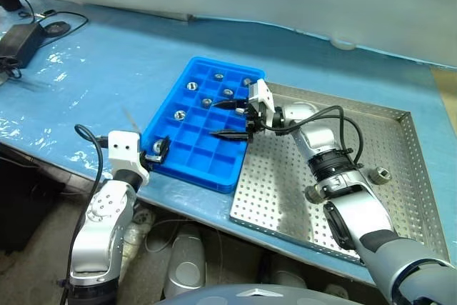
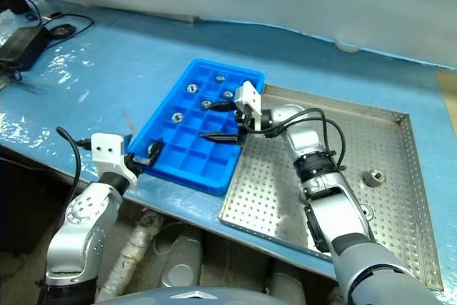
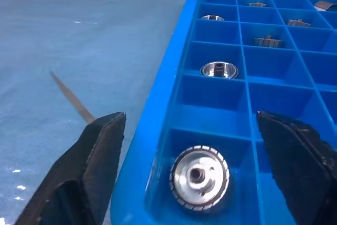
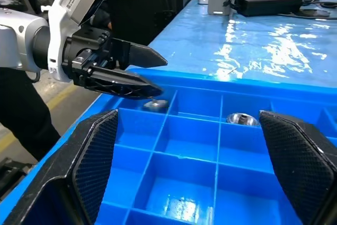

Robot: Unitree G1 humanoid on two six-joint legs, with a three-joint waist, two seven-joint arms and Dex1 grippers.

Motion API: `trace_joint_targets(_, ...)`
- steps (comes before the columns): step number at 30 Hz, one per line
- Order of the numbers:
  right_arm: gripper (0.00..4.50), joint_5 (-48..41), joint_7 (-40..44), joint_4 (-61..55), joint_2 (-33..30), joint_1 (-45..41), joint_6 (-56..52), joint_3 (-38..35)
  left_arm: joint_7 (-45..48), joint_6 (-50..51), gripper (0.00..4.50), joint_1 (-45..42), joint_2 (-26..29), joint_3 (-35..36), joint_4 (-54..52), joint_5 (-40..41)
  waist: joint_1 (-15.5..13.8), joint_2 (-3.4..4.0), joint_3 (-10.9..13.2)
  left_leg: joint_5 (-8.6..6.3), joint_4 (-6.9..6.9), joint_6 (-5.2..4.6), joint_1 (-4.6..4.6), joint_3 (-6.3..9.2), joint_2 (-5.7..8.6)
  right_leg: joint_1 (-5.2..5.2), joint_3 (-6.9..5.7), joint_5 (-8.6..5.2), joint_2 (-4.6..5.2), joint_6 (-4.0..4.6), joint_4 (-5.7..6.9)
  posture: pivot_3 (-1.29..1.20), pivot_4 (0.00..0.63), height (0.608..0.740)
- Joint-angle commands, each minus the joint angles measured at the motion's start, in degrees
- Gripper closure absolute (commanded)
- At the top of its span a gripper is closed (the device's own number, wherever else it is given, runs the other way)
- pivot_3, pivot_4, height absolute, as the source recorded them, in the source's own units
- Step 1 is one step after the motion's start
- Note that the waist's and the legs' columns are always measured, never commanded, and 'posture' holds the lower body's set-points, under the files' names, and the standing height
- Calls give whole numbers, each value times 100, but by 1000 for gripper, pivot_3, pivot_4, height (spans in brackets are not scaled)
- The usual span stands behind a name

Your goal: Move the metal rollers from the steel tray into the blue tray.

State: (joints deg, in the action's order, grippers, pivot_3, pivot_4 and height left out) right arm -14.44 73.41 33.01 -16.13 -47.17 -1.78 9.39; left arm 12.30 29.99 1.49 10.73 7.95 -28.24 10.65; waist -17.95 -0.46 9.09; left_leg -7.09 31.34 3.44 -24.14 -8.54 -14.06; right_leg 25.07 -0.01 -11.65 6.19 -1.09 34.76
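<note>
- Left gripper [image 1: 161,149] at the blue tray's [image 1: 223,179] near-left corner, about 8 o'clock from tray centre. Jaws spread wide and empty, one finger outside the rim, one over the cells.
- Just below it in the left wrist view, one metal roller [image 3: 200,178] lies in the corner compartment, tipped against the cell wall, face and dark bore showing. Free of both fingers.
- Right gripper [image 1: 234,119] reaches across the tray's right edge, near 3 o'clock, pointing left over the middle cells. Jaws as wide as they go, nothing between them.
- Further rollers [image 1: 180,114] sit one to a cell toward the tray's far end, 11 to 1 o'clock.
- Steel tray [image 1: 400,121] lies touching the blue tray's right side. At least one roller [image 1: 383,174] remains on its perforated floor, around 4 o'clock, well apart from either gripper.
- Handling, as judged: solid metal, so dense for its bulk, rigid, not fragile. Polished rim looks slippery, and it will likely roll if laid on its side.
- Best hold, as judged: pinch across the ribbed outer wall with the flat faces level, fingers squarely opposed. An off-centre pinch may squirt it loose.
</note>
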Motion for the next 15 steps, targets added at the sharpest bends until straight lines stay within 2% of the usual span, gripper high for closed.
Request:
trace_joint_targets(1,0,-162,-162,-542,-218,147,-171,-305,517,-222,524,-546,109,-220,-14,392,3,1,0,1,1,1,0,0,1,-1,0,0,1,0,1,349,150,740)
trace_joint_targets(3,0,-211,-246,-845,-393,272,-331,-408,742,-255,524,-874,172,-302,177,498,19,1,0,1,8,1,-1,0,3,-3,2,1,2,0,4,299,150,740)
trace_joint_targets(8,0,-311,-780,-1849,-1076,946,-871,-898,1685,-609,524,-2366,253,-827,2004,520,239,7,-2,7,20,8,7,-1,9,-11,11,8,1,-11,13,117,150,740)
trace_joint_targets(15,0,-503,-1878,-3589,-1589,2202,-1605,-1720,2917,-1541,524,-4044,-85,-1598,4645,192,1004,7,-2,15,37,21,5,-7,20,-12,27,20,5,-31,5,-165,150,740)
